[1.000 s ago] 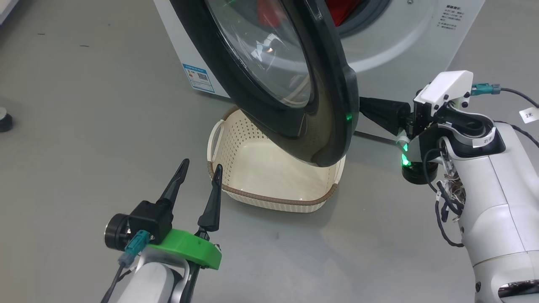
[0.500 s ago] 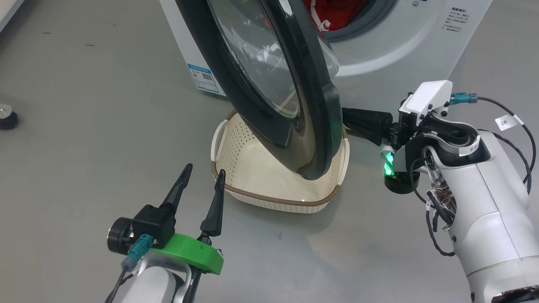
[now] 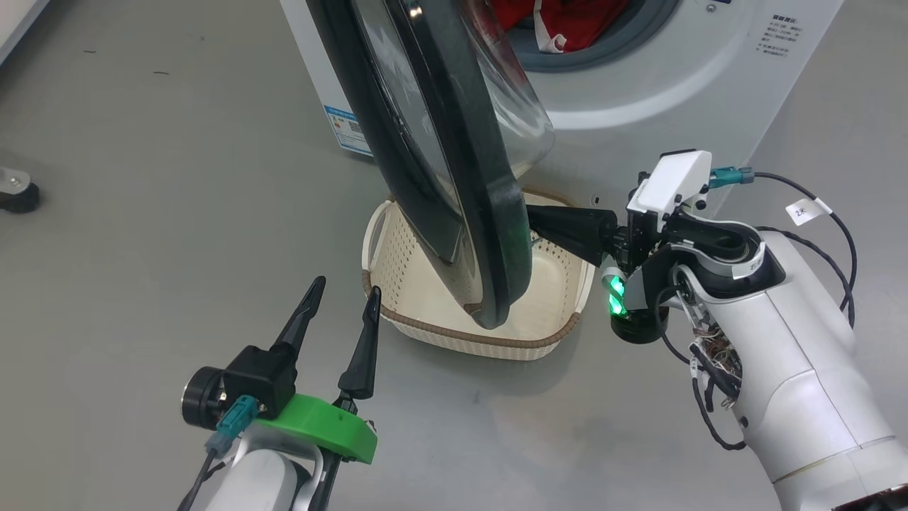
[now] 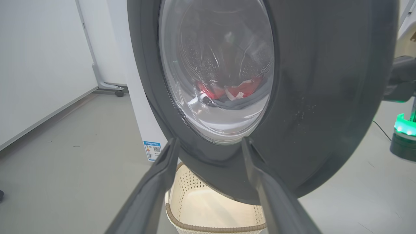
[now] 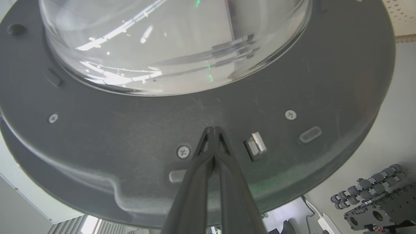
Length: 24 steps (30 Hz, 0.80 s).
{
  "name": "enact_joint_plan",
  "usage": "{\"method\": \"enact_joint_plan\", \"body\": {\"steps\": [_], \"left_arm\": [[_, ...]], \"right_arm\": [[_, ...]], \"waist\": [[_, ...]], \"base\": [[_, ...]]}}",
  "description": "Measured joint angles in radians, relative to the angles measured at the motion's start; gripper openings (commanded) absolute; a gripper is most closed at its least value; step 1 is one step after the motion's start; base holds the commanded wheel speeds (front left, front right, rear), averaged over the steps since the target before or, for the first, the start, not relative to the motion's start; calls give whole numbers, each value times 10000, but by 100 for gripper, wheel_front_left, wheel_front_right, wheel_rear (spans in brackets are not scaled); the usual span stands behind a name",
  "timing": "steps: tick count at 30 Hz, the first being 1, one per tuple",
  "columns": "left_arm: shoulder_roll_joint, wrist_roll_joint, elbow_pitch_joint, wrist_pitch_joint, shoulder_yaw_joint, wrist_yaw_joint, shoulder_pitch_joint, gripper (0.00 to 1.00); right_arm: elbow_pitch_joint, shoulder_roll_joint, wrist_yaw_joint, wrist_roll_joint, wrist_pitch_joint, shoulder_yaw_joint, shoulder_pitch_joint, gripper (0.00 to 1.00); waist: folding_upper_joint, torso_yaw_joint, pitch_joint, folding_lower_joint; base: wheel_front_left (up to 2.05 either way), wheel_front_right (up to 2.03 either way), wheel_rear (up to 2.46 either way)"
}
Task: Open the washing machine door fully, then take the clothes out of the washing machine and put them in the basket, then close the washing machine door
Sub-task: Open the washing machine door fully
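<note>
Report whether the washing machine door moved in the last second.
Yes. The washing machine door swung wider, leftward: its lower edge went from the right end of the basket toward its middle.

The smooth grey floor [image 3: 142, 177] carries a few small dark specks [image 3: 89, 51]. A dark round foot [image 3: 15, 193] with a pale metal top stands on it, far out to the left. A small black caster [image 4: 119, 93] sits at the floor's far edge, beside a white wall [image 4: 39, 65]. A white power strip [image 5: 328, 224] lies near a black rack of grey rollers [image 5: 373, 195].
</note>
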<state>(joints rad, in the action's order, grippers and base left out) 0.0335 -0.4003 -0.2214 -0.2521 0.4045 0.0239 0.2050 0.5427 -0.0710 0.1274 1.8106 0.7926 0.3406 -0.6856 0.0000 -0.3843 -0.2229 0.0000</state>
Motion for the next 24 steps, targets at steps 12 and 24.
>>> {"method": "enact_joint_plan", "body": {"steps": [12,24], "left_arm": [[2,-4,2,0,4,2,-2,100],[2,-2,31,0,-4,4,-6,100]], "right_arm": [[-545,-4,2,1026,-474,1453,210,0],[-696,-6,0,1507,-1068,2069,211,0]], "waist": [[0,-111,19,0],[0,-24,-31,0]], "base": [[0,0,0],[0,0,0]]}}
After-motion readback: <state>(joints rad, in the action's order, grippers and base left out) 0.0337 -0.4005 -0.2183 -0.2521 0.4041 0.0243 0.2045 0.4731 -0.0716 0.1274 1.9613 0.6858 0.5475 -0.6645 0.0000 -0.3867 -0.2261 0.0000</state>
